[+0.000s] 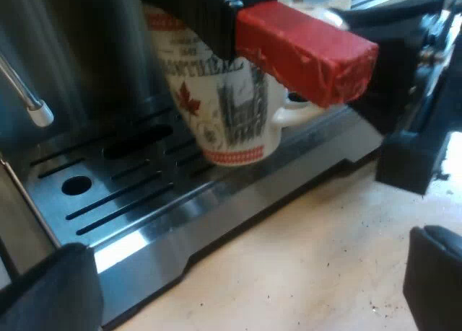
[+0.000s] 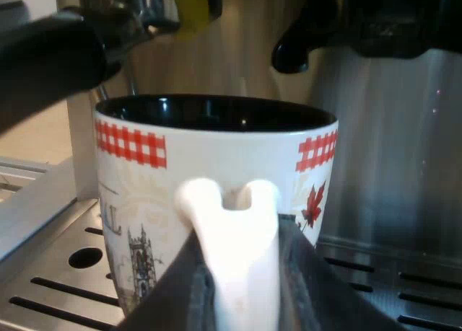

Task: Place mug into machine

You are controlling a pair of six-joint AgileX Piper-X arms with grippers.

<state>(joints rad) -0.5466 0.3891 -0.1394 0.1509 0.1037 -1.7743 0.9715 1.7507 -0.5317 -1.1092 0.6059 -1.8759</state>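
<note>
Mug [image 1: 216, 115], left wrist view: slightly tilted at the drip tray [image 1: 130, 201] of the machine [image 1: 65, 50], under the red-ended handle [image 1: 303, 50]; left claw [image 1: 242, 280] spread wide over the tabletop [image 1: 310, 259] beside the tray's edge | right wrist view: right claw [image 2: 238, 295] pinching the mug's white handle [image 2: 231, 230]; mug over the slotted tray, close to the machine's steel wall.
</note>
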